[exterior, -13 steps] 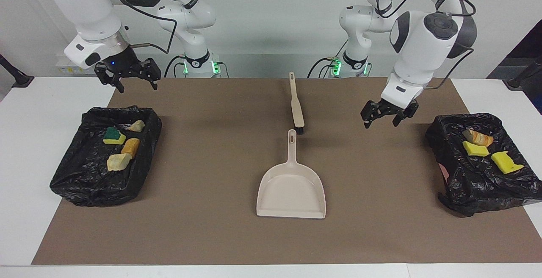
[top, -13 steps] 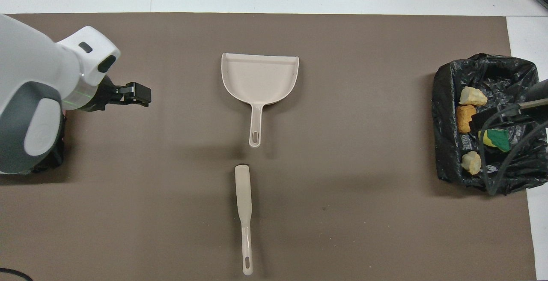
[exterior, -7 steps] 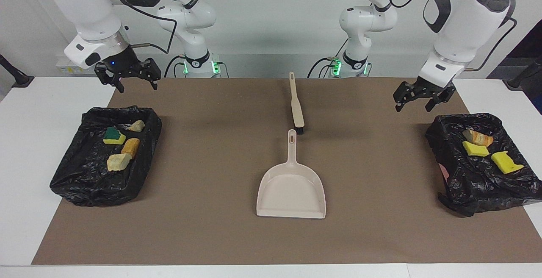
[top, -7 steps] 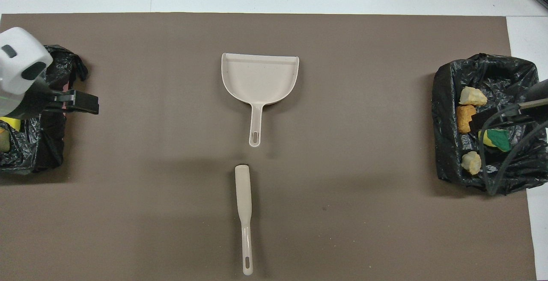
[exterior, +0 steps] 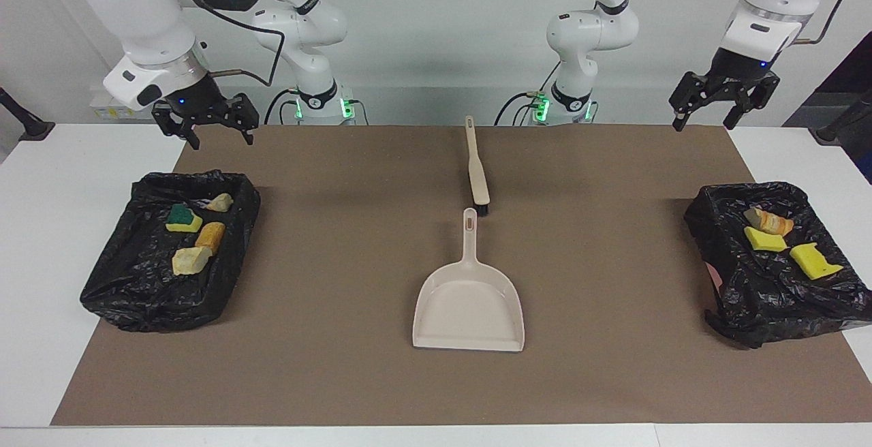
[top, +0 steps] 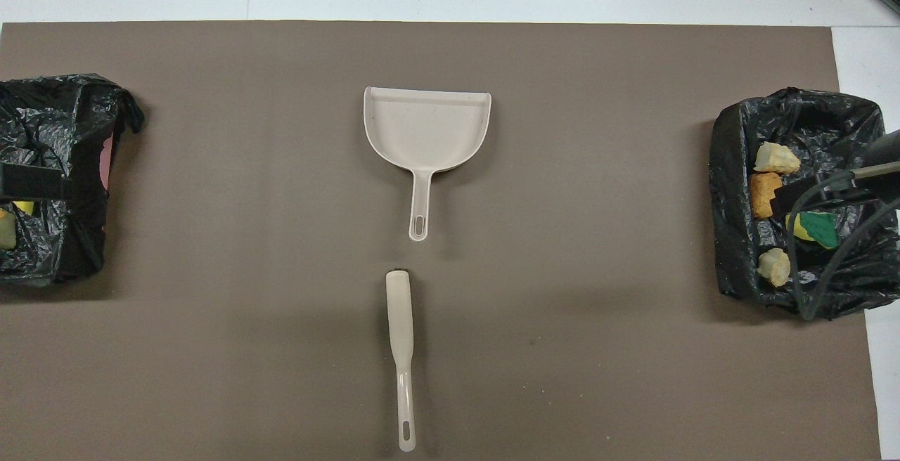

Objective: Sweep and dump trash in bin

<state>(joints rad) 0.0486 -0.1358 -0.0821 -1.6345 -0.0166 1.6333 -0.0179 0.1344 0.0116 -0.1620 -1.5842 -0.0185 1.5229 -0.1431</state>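
Two bins lined with black bags are being shown at the table's ends. In the bin at the right arm's end [exterior: 170, 249], four pieces of trash [exterior: 194, 236] are lying: a green-backed yellow sponge and three golden-brown bread-like scraps. In the bin at the left arm's end [exterior: 776, 266], three more scraps [exterior: 783, 239] are lying: two yellow sponge chunks and one brown crust. Each bin is lying below and just forward of the jaws at its end. The dustpan [exterior: 469, 304] and the brush [exterior: 476, 169] are lying empty on the brown mat [exterior: 340, 263], midway between the two pairs of jaws. The right gripper [exterior: 208, 123] is being held over the mat's edge, jaws spread and holding nothing, unchanged from a second ago. The left gripper [exterior: 723, 101], jaws likewise spread and empty, is being seen raised and withdrawn toward its own end, away from the brush.
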